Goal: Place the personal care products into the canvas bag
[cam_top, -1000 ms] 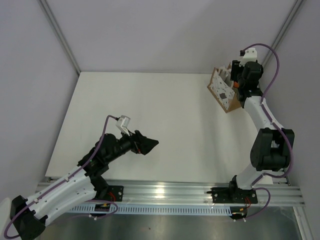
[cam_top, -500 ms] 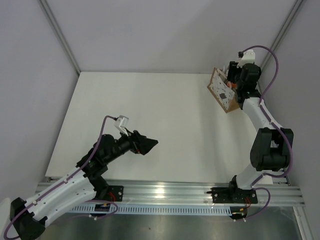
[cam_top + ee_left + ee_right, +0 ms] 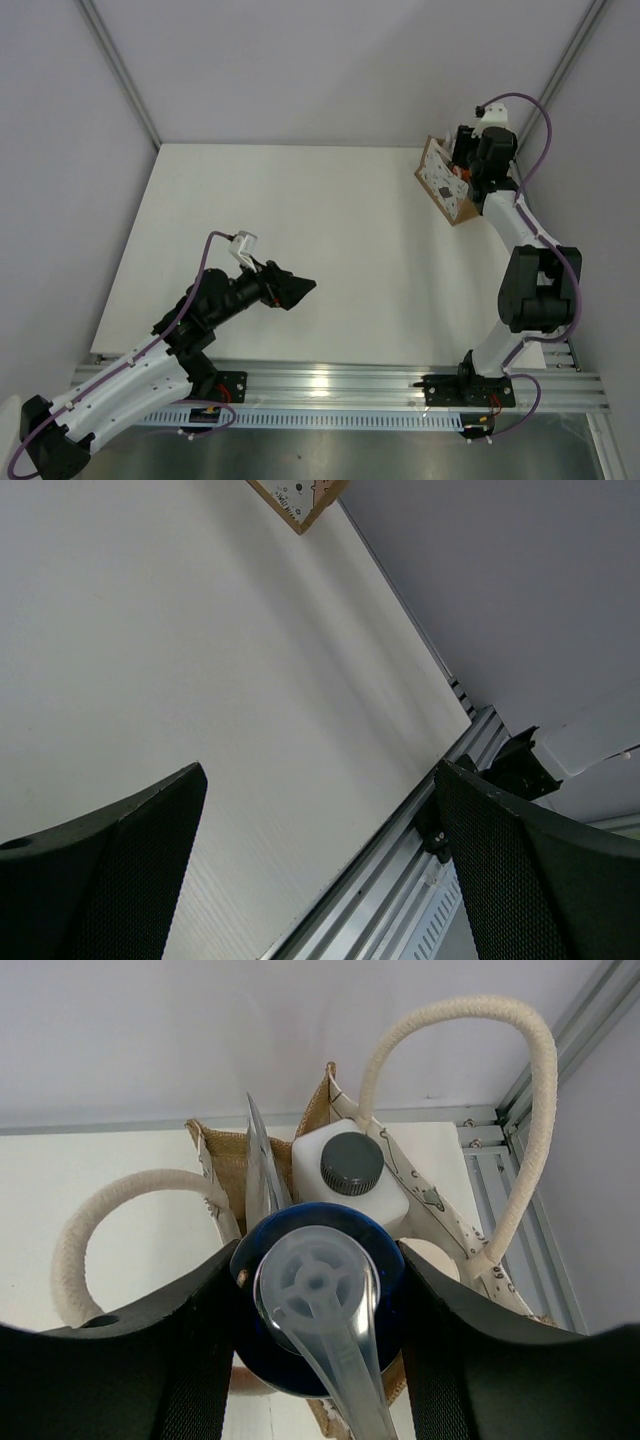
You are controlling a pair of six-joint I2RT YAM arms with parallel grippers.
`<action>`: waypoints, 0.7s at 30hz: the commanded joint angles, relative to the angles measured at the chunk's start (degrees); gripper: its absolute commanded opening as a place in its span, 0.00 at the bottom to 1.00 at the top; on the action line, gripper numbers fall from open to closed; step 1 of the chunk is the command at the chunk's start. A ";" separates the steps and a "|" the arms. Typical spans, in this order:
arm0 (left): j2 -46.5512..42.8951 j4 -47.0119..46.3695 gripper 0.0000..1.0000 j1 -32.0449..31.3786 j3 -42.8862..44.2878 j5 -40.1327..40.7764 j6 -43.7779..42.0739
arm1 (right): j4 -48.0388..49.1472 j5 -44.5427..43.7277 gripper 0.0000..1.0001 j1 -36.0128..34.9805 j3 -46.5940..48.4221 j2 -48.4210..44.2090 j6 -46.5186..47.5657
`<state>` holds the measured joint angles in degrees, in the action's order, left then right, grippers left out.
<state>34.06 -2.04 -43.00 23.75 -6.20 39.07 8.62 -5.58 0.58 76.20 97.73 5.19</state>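
right gripper [image 3: 315, 1260] clamped on blue-capped bottle [image 3: 318, 1305] at canvas bag [image 3: 215, 1160] mouth
white bottle with grey cap [image 3: 350, 1175] inside bag, rope handles [image 3: 500, 1110] up; bag at far right corner of table [image 3: 300, 230]; left gripper [image 3: 318, 770] spread wide, empty, over table

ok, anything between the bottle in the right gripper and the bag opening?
Nothing visible. The right gripper holds the blue-capped bottle right over the open mouth of the canvas bag. Its handles loop off to either side, not across. A white bottle with a grey cap already sits in the bag's far part.
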 commanded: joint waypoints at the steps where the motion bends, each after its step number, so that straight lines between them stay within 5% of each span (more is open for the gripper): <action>1: -0.58 -1.03 0.99 -0.06 0.16 0.13 0.75 | 1.05 -3.29 0.06 1.35 3.16 1.75 -1.40; 7: -0.40 -0.95 0.99 -0.06 0.16 0.40 0.66 | 0.52 -2.07 0.09 3.55 2.72 4.04 -4.92; 13: -0.31 -1.12 0.99 -0.06 0.07 0.22 0.66 | 2.19 2.77 0.00 3.99 1.67 2.56 -4.05; 21: -0.49 -0.86 0.99 -0.06 0.07 0.57 0.66 | -1.77 -6.00 0.00 2.67 1.85 0.71 -0.01</action>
<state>34.06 -2.04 -43.00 23.75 -6.17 39.07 7.25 -4.54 2.61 77.91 100.07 1.17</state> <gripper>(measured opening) 0.993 0.593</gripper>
